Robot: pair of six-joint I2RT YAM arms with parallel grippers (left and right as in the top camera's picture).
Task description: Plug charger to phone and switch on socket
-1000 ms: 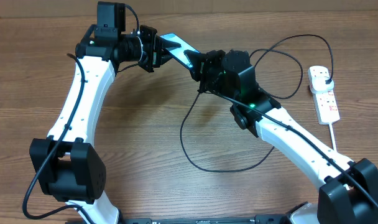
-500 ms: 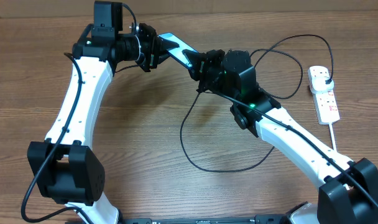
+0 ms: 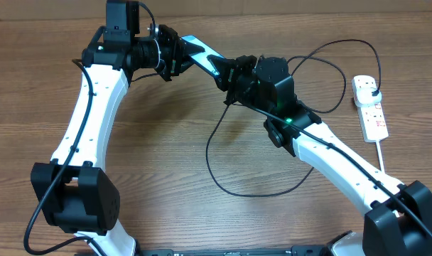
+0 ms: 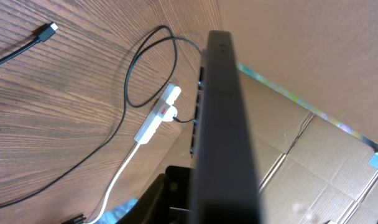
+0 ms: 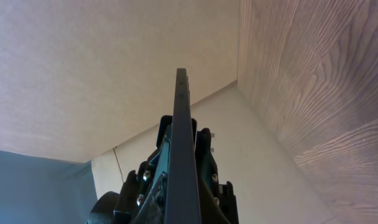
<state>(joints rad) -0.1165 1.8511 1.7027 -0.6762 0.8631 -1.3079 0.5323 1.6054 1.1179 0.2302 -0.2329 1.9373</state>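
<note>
Overhead: slim, blue-screened phone (image 3: 200,50)

**Wood Grain, Cardboard and a Pale Wall**

We see a brown wooden table (image 3: 166,149) with strong grain filling the overhead view. Past its edge, the left wrist view shows us cardboard boxes (image 4: 319,162) with visible seams. The right wrist view gives us a plain beige wall (image 5: 83,62), evenly lit.

White arm links (image 3: 88,121), black joints (image 3: 74,195), black cables (image 3: 42,206), a green light (image 3: 288,121).
</note>
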